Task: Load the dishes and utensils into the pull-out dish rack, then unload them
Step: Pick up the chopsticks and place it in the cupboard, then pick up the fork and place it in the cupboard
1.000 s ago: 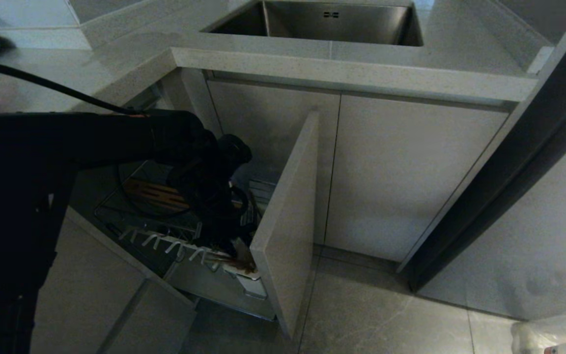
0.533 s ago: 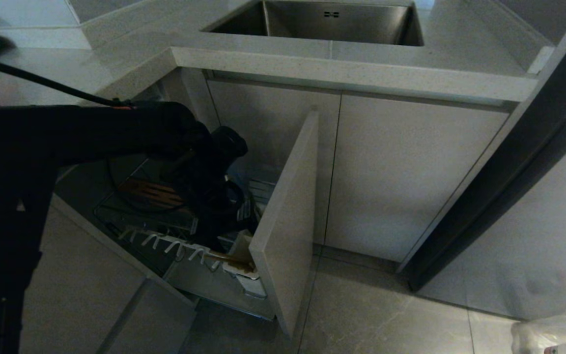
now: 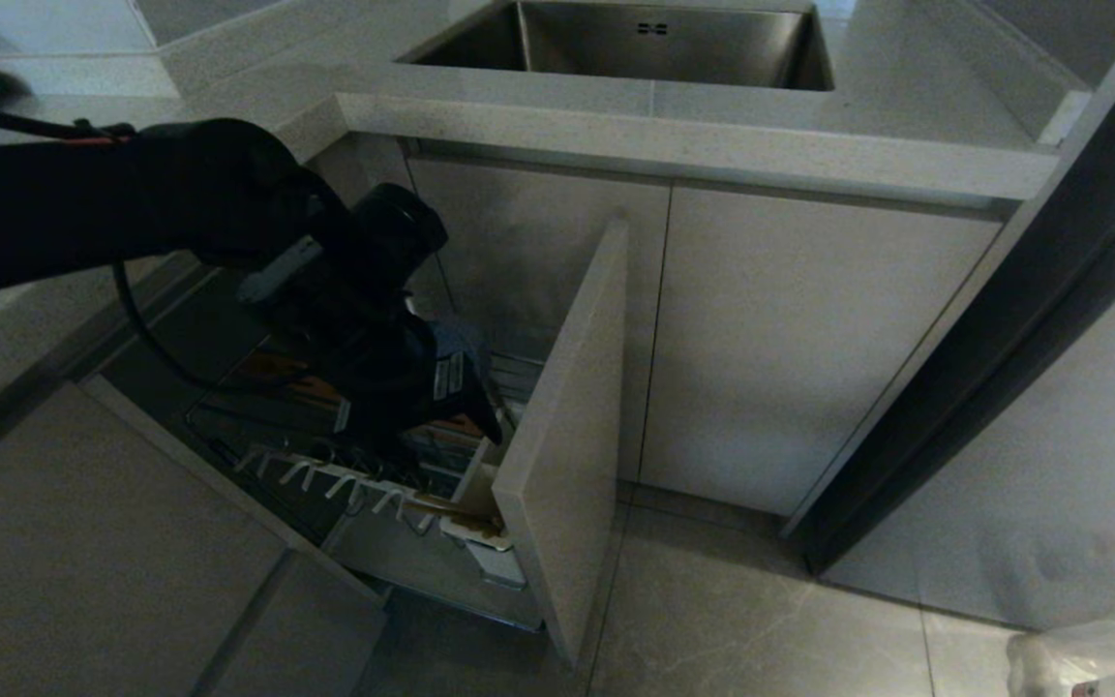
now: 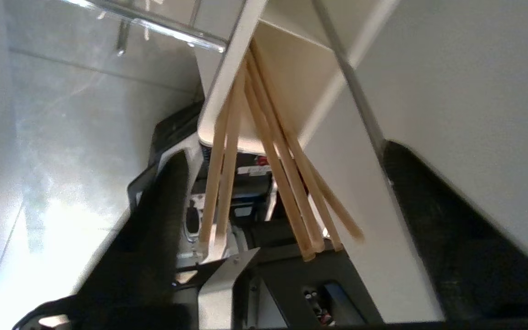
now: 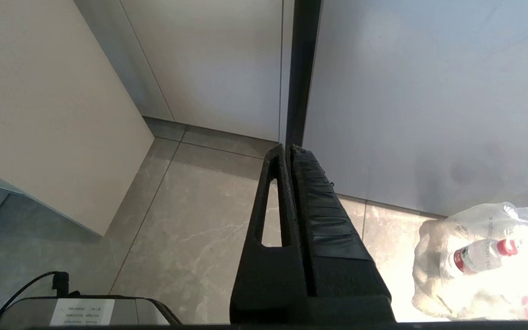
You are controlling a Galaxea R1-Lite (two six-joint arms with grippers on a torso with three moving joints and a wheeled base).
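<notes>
The pull-out dish rack [image 3: 228, 426] stands drawn out under the counter, with its wooden strip [image 3: 277, 373], white pegs [image 3: 325, 479] and beige door front [image 3: 567, 436]. Several tan chopsticks [image 4: 273, 165] lean in the white utensil cup [image 4: 291, 78], which sits in the rack's front corner [image 3: 495, 557]. My left gripper [image 3: 441, 426] hovers above the cup, open, its fingers [image 4: 158, 206] wide on either side of the stick ends and touching none. The dishes are hidden or out of view. My right gripper [image 5: 289, 149] hangs parked over the floor, shut and empty.
The sink [image 3: 654, 44] is set into the counter [image 3: 693, 145] above the rack. A tall dark cabinet edge [image 3: 983, 368] runs down on the right. A plastic bag with bottles [image 3: 1090, 658] lies on the tiled floor.
My left gripper has opened and risen a little, staying right over the cup. The chopsticks stay leaning in the utensil cup. The right arm has not moved.
</notes>
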